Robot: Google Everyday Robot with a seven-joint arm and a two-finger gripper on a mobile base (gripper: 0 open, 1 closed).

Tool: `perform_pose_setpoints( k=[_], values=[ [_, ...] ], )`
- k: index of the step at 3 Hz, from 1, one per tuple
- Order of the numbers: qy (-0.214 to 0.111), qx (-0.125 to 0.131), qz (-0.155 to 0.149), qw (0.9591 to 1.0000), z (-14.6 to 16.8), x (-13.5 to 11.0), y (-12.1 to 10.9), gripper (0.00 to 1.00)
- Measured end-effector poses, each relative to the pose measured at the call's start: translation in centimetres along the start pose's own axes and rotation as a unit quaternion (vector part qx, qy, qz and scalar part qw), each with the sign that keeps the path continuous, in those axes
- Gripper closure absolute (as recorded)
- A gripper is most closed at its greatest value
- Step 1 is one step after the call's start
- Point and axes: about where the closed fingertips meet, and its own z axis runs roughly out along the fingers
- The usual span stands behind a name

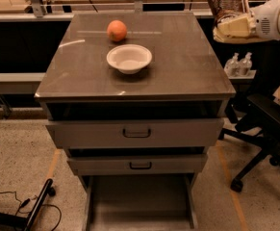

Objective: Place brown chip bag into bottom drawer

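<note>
The brown chip bag [223, 2] hangs upright in the air at the top right, past the right back corner of the cabinet. My gripper [233, 27] is at the bag's lower end and is shut on it; the white arm [274, 18] reaches in from the right edge. The bottom drawer [139, 198] is pulled out at the foot of the cabinet, a wide shallow grey tray with nothing in it. The gripper is high above it and off to its right.
A white bowl [129, 57] and an orange fruit [117, 30] sit on the cabinet top [183, 76]. Two grey drawers with black handles [136, 133] [140, 165] stand slightly open. An office chair [264, 129] and small bottles [238, 64] are to the right; cables [14, 211] lie on the floor at left.
</note>
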Motion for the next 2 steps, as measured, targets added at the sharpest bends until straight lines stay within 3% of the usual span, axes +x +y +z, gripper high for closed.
perform_pose_setpoints(
  k=[2],
  values=[
    [0.013,-0.013,-0.008,0.9998,-1.1,0.9,-0.3,1.00]
  ],
)
